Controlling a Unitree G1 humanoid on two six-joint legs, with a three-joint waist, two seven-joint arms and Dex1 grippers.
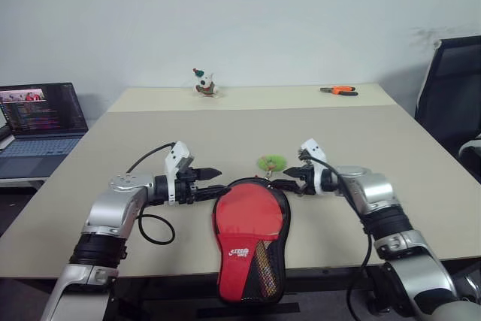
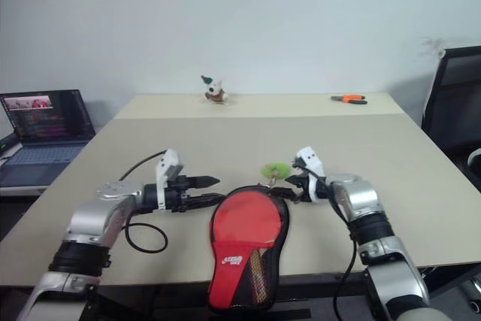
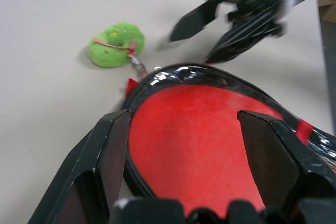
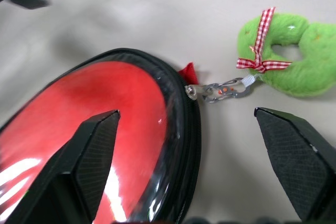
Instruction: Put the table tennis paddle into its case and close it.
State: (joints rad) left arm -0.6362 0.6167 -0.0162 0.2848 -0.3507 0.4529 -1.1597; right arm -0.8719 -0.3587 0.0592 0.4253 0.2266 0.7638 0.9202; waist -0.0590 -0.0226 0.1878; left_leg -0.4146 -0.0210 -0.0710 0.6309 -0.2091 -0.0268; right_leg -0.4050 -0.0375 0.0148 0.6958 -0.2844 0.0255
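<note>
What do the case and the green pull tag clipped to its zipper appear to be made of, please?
The case: soft fabric with a glossy, probably clear plastic window over the red, judging by the reflections, plus black mesh near the handle end. The green pull tag: fuzzy plush ring with a red-and-white checked ribbon, on a small shiny metal clasp.

Red case (image 1: 250, 242) with black mesh and white logo, green tag (image 4: 294, 59) with red-white checked ribbon

paddle: hidden inside the case (image 1: 251, 244) — not tellable
case: narrow end overhangs table's (image 1: 316, 140) near edge, lower centre
laptop (image 1: 37, 129): cut off at left edge
chair (image 1: 453, 95): cut at right edge
figurine (image 1: 204, 83): upper centre — too small to identify
</note>
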